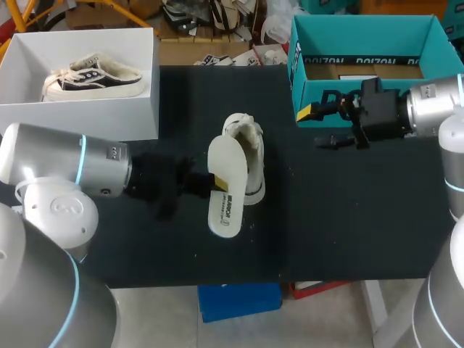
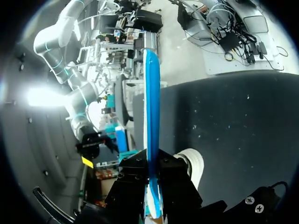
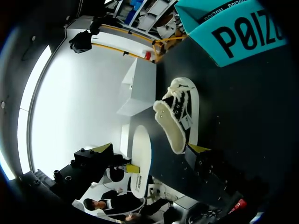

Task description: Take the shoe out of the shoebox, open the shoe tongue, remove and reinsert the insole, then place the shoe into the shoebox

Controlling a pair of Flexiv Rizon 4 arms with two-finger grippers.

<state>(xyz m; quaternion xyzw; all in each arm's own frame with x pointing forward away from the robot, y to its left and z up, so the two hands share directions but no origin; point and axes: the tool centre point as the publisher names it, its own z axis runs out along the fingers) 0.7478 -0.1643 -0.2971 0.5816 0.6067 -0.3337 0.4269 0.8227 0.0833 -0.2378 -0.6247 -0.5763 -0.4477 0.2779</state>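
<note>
A white shoe [image 1: 249,154] stands upright in the middle of the black table [image 1: 341,217]. My left gripper [image 1: 210,183] comes in from the left and is shut on a white insole [image 1: 224,194], held just beside the shoe. In the left wrist view the insole [image 2: 150,116] shows edge-on between the fingers of my left gripper [image 2: 153,186], with the shoe's heel [image 2: 192,162] beside it. My right gripper [image 1: 317,127] stands open in front of the teal shoebox [image 1: 428,43], holding nothing. From the right wrist, the shoe [image 3: 181,116] and insole [image 3: 140,161] lie ahead of my right gripper [image 3: 149,149].
A white shoebox [image 1: 109,116] with a dark shoe [image 1: 90,76] in it stands at the back left. The teal shoebox [image 3: 233,32] occupies the back right corner. A white box [image 3: 135,86] shows beyond the shoe in the right wrist view.
</note>
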